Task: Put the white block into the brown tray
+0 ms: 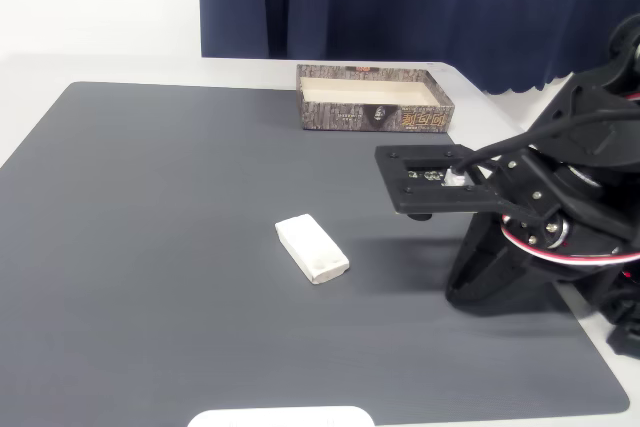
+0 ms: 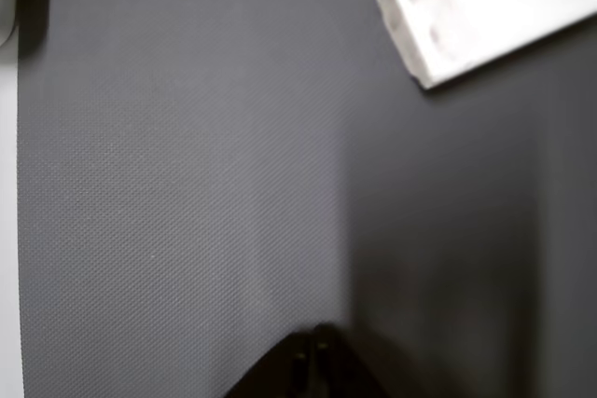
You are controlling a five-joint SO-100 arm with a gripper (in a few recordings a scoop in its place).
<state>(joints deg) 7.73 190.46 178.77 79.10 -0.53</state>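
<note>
Your white block (image 1: 312, 248) lies flat on the dark mat (image 1: 150, 247) near the desk's middle, untouched and free to approach from above. The brown tray (image 1: 372, 117) sits well apart at about one o'clock from it, open side up and ready to receive. Your pincer (image 2: 312, 361) is down at the mat with the block at its one o'clock in the wrist view; its tips look pressed together, holding nothing, so you must spread them before grasping.
</note>
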